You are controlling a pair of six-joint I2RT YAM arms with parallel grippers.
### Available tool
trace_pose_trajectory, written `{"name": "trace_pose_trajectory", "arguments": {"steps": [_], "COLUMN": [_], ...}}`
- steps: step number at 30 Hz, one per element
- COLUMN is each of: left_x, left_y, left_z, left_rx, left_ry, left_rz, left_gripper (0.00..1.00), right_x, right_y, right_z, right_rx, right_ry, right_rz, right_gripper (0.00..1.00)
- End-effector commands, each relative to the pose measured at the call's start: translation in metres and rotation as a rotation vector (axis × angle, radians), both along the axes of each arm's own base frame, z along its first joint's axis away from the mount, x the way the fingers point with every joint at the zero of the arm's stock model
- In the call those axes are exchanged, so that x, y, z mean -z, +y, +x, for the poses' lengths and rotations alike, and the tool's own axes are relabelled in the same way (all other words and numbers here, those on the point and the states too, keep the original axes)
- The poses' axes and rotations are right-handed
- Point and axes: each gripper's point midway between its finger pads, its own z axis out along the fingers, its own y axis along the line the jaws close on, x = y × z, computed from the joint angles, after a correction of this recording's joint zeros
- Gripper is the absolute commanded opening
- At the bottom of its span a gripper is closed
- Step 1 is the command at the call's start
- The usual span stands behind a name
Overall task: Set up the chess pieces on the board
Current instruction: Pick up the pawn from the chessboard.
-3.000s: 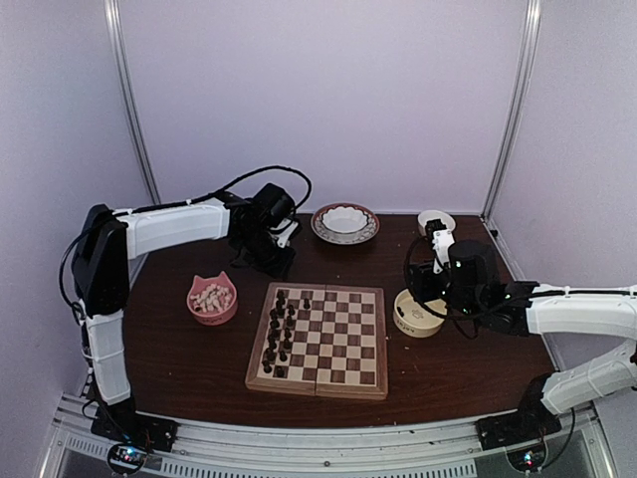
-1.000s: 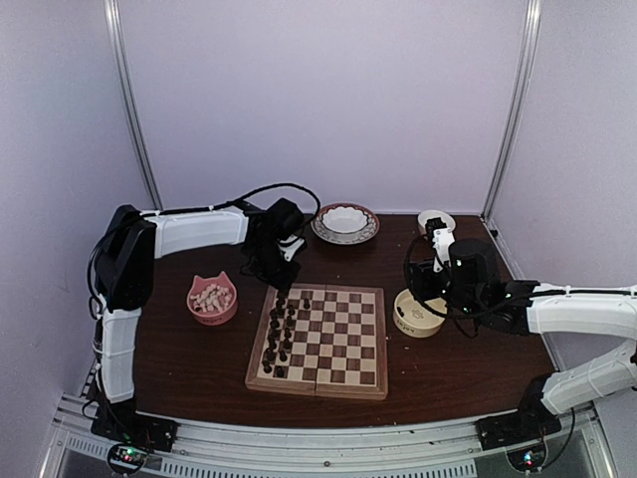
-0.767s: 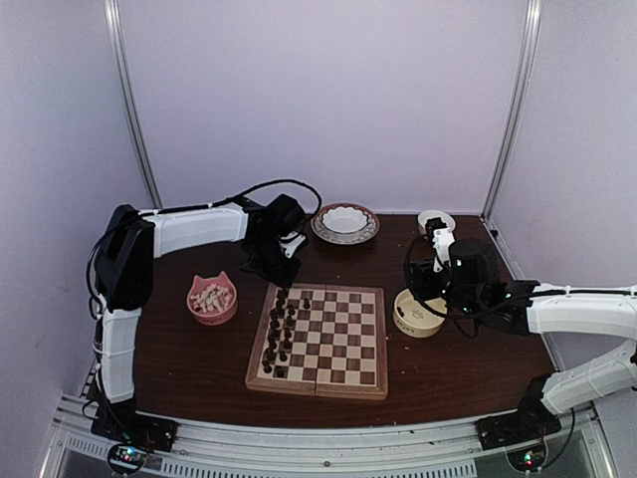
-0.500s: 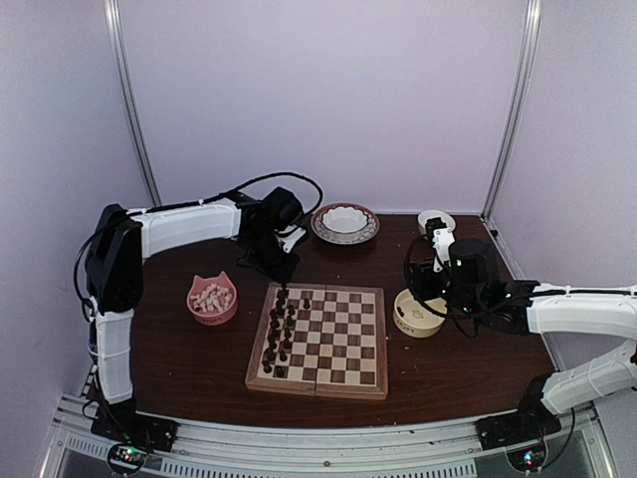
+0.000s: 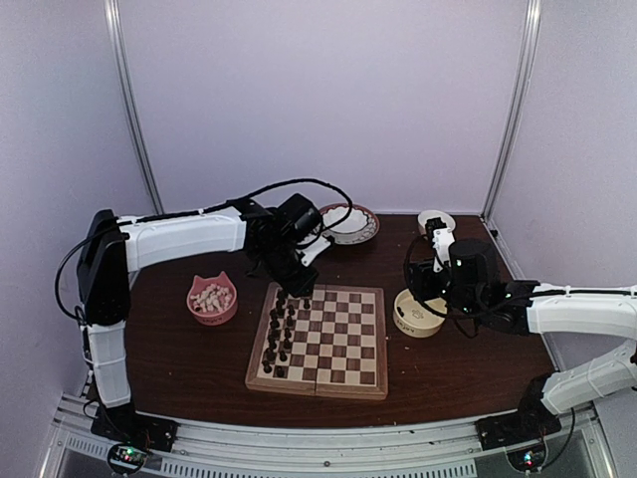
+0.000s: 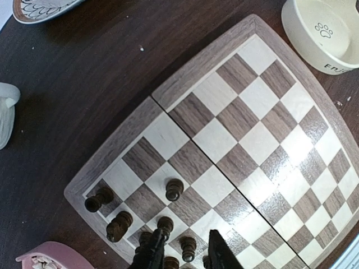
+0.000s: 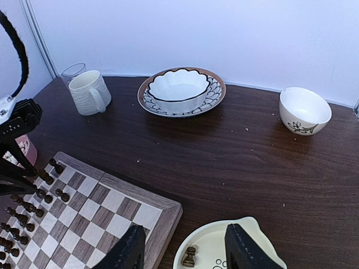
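Observation:
The board (image 5: 343,344) lies in the middle of the table, with dark chess pieces (image 5: 279,334) standing in its two left columns. My left gripper (image 5: 299,286) hovers over the board's far left corner. In the left wrist view it (image 6: 186,255) is open, and a dark pawn (image 6: 189,248) stands free on a square between its fingers, near other pieces (image 6: 174,189). My right gripper (image 7: 187,249) is open above a cream bowl (image 7: 205,238) with one dark pawn (image 7: 189,256) in it. In the top view that gripper (image 5: 420,284) hangs over the bowl (image 5: 418,314).
A pink cat-shaped bowl (image 5: 212,299) of pale pieces sits left of the board. A patterned plate with a white bowl (image 7: 180,89), a white mug (image 7: 90,92) and a small white bowl (image 7: 304,110) stand along the back.
The left arm has swung right and forward from behind the board to over its far left corner, and its jaws have opened a little. The right arm has not moved.

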Motion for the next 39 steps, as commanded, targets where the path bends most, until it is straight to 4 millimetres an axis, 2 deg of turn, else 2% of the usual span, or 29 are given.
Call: {"name": "trace_pose_trajectory", "arguments": {"steps": [1,7,10,24,28,32,39], "left_x": [0.011,0.028,0.033,0.054,0.054,0.054,0.049], "left_y": [-0.005,-0.006,-0.006,-0.011,-0.010,-0.009,-0.003], "left_z": [0.005,0.011,0.015,0.024,0.025,0.026,0.030], "left_rx": [-0.004,-0.011,-0.018,-0.016,-0.019,-0.023,-0.050], "left_ry": [0.015,0.020,0.008,0.015,0.010,0.009,-0.010], "left_rz": [-0.026,0.006,0.022,0.058,0.064,0.064,0.081], "left_gripper": [0.30,0.39,0.40,0.29,0.29,0.20,0.17], "right_x": [-0.018,-0.020,-0.021,-0.023,-0.023,-0.022,-0.022], "right_y": [0.000,-0.002,-0.003,-0.003,-0.002,-0.002,-0.001], "right_z": [0.001,0.000,0.000,-0.001,-0.001,-0.001,-0.001], "right_rx": [0.000,0.001,0.003,0.001,-0.001,-0.002,-0.006], "right_ry": [-0.032,-0.037,-0.039,-0.042,-0.041,-0.039,-0.039], "right_rz": [0.025,0.026,0.028,0.033,0.032,0.031,0.031], "right_gripper": [0.52,0.52,0.52,0.52,0.53,0.53,0.53]}}
